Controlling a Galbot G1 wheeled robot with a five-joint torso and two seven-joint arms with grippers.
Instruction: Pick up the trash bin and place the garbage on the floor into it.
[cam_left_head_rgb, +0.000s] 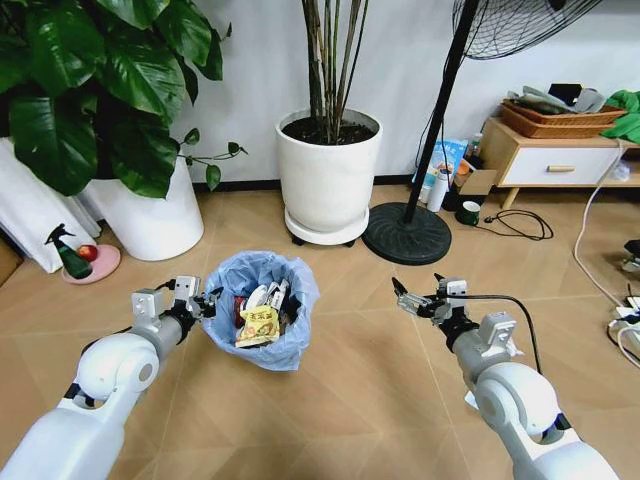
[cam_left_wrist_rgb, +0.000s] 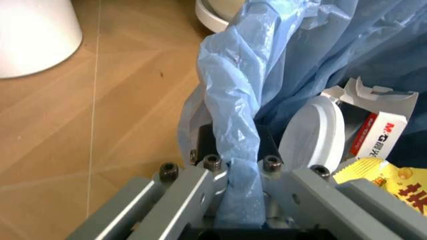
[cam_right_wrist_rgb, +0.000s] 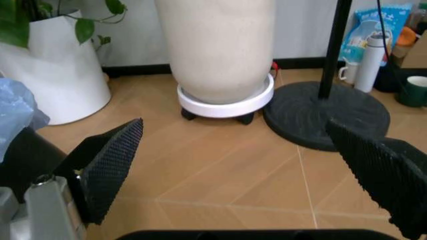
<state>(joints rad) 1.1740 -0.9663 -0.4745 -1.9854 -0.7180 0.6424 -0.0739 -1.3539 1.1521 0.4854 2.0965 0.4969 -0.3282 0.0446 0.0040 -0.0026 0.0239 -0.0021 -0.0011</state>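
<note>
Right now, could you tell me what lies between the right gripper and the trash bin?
Only bare floor, as the head view shows, between the open right gripper and the trash bin.

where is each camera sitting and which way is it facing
Head view: on the robot's head, looking down at the floor, both arms showing; left claw pinches the trash bin rim, right claw open.
Left wrist view: faces the bin's bag and garbage.
Right wrist view: faces the white plant pot.
Shared: the pot.

The right gripper (cam_right_wrist_rgb: 247, 180) hangs with its black ridged pads (cam_right_wrist_rgb: 110, 167) wide apart above the floor (cam_right_wrist_rgb: 220, 165), facing a white plant pot (cam_right_wrist_rgb: 217, 45) beside a black fan base (cam_right_wrist_rgb: 327, 117).
</note>
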